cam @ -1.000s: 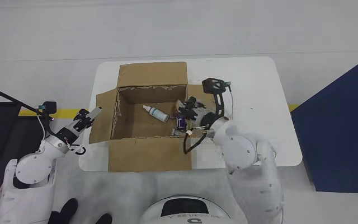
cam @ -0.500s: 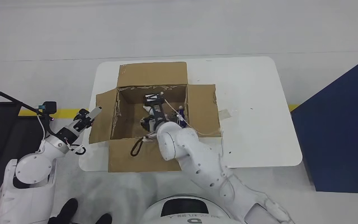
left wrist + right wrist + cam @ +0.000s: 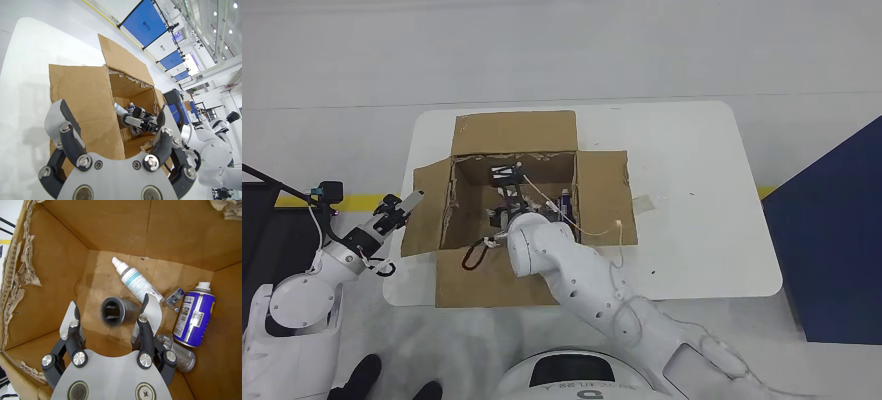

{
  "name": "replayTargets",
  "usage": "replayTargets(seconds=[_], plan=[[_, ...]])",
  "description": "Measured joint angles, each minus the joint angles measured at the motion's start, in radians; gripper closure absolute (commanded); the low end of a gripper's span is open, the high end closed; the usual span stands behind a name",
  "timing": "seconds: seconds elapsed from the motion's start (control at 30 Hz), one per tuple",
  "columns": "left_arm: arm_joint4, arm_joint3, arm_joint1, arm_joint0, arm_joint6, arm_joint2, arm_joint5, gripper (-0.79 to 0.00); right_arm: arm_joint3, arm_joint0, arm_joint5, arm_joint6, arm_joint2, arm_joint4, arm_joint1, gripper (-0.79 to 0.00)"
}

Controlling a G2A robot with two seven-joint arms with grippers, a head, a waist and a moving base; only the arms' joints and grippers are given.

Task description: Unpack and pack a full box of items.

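Right arm has swung from the box's 3 o'clock flap into the box and now sits low over its middle; left arm has not shifted. Box (image 3: 507,275) stands open on the 9 o'clock half of the table (image 3: 692,180).

Right gripper (image 3: 109,299) is spread wide with nothing clamped. Its fingers straddle a dark cylinder (image 3: 117,311) on the box floor without touching it. White bottle (image 3: 136,283) lies just beside the cylinder, then a metal bracket (image 3: 174,297). Blue spray can (image 3: 564,197) is by the 3 o'clock wall, a clear plastic part (image 3: 179,357) next to it.

Left gripper (image 3: 112,105) is wide open and empty, just outside the 9 o'clock flap.

Step, my read: handling the cylinder on the floor. Can't tell whether this is a drop-off or a pick. For a pick, close squarely on the cylinder. Either way, the exit is straight up, clear of the torn wall edges.
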Motion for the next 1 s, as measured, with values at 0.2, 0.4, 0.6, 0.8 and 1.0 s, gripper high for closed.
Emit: replayTargets(seconds=[0.2,0.4,0.6,0.8,1.0], plan=[[0.050,-0.002,0.000,0.005,0.039,-0.008,0.025,-0.785,-0.144,-0.054,-0.022,-0.033,0.074,0.012,0.014,-0.785],[0.142,0.066,-0.001,0.051,0.121,-0.043,0.086,-0.785,-0.369,-0.185,-0.103,-0.094,0.186,0.017,0.048,-0.785],[0.249,0.196,0.003,0.058,0.108,-0.030,0.146,-0.785,-0.540,-0.298,-0.185,-0.153,0.285,0.056,0.071,-0.785],[0.419,0.274,0.003,0.009,0.117,0.055,0.228,-0.785,-0.620,-0.352,-0.230,-0.169,0.368,0.100,0.085,-0.785],[0.536,0.257,0.003,-0.007,0.128,0.105,0.269,-0.785,-0.666,-0.383,-0.252,-0.182,0.409,0.129,0.094,-0.785]])
